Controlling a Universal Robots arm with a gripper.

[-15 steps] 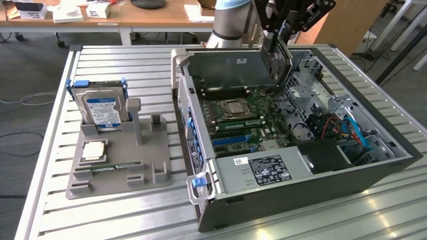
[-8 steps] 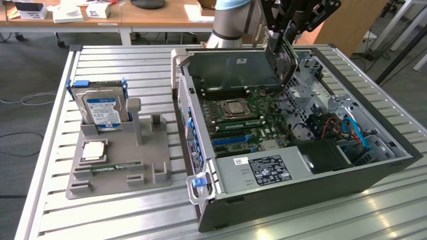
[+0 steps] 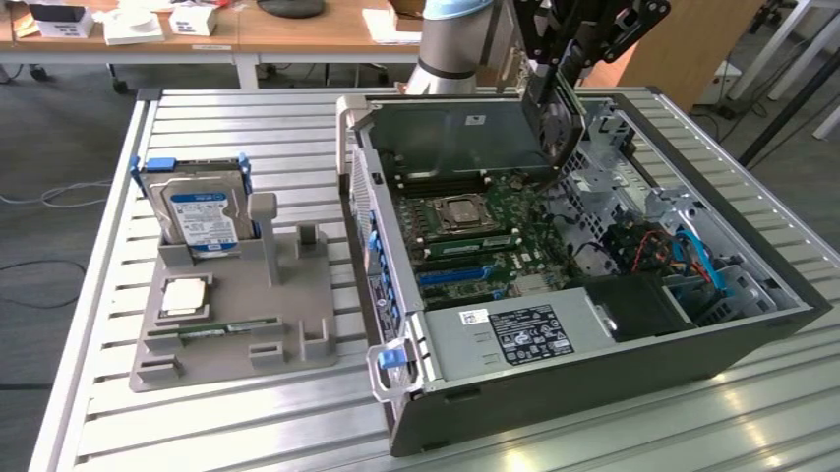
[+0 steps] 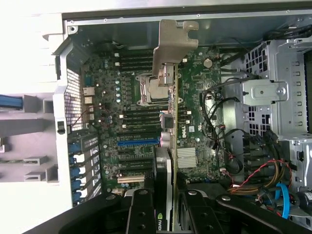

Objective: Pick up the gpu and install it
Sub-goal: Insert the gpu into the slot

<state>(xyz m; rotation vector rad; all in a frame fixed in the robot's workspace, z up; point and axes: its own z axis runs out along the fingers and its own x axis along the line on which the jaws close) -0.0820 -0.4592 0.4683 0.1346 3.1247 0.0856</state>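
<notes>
The gpu (image 3: 568,123) hangs on edge over the back of the open computer case (image 3: 735,339), a thin dark card with my gripper (image 3: 568,49) shut on its upper part. In the wrist view the gpu (image 4: 173,122) shows edge-on, its pale metal bracket (image 4: 171,44) at the far end. My gripper (image 4: 168,217) clamps it between two black fingers (image 4: 141,212). Below the card lies the green motherboard (image 4: 105,87) with its blue slot (image 4: 139,142), and the card is well above it. The blue slot (image 3: 459,274) sits near the case's middle.
A grey holder (image 3: 309,295) at the exterior view's left carries an upright hard drive (image 3: 200,211), a processor chip (image 3: 184,295) and a memory stick (image 3: 216,329). Inside the case are a silver power supply (image 3: 518,332), drive cages and loose cables (image 3: 670,251). Desks stand behind the slatted table (image 3: 197,423).
</notes>
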